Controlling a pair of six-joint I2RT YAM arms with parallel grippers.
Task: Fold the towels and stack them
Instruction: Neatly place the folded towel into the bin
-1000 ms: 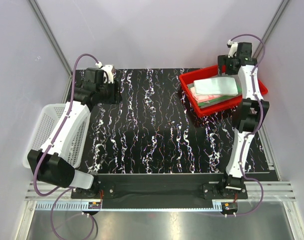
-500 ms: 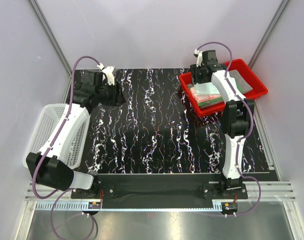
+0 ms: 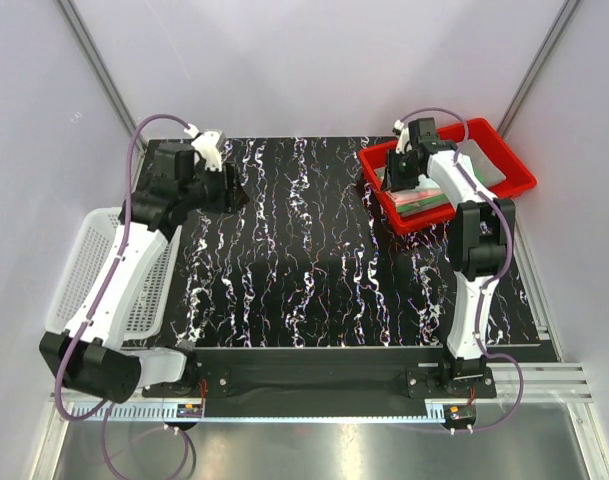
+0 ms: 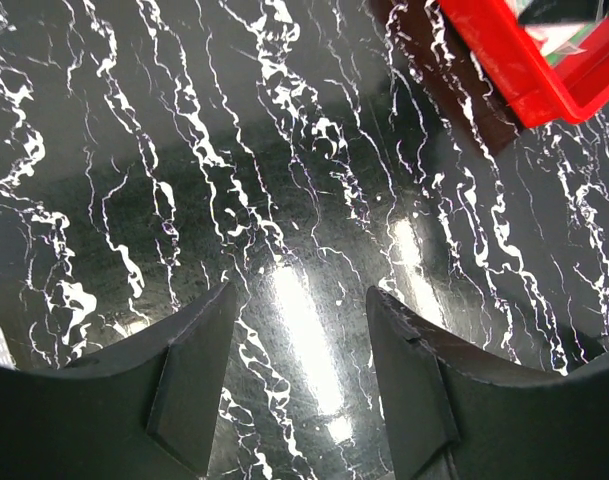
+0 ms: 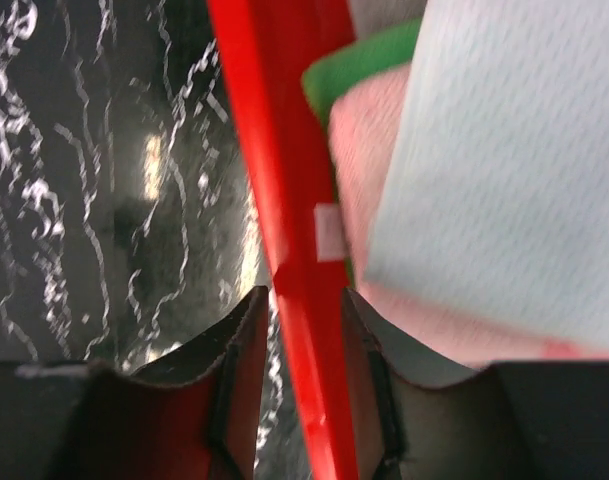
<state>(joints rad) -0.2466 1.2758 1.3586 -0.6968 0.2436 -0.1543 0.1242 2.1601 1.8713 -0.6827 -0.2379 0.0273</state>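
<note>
The towels lie stacked in the red tray point(image 3: 514, 183) at the back right. In the right wrist view the pale blue-white towel point(image 5: 504, 170) is on top, over a pink one point(image 5: 369, 150), a green one point(image 5: 359, 60) and a grey edge point(image 5: 384, 12). From above, the stack point(image 3: 429, 198) shows beside the right arm. My right gripper point(image 5: 304, 300) hovers above the tray's left wall point(image 5: 274, 170), its fingers apart. My left gripper point(image 4: 302, 295) hangs open over bare table at the back left point(image 3: 229, 185), with nothing between its fingers.
A white lattice basket point(image 3: 84, 270) sits at the table's left edge, under the left arm. The black marbled tabletop point(image 3: 304, 250) spreads between the arms. The left wrist view catches a corner of the red tray point(image 4: 504, 60) at its top right.
My right arm swung from the tray's far right side to its left wall, and its jaws now stand apart above that wall. The left arm shifted slightly, its gripper still open.
</note>
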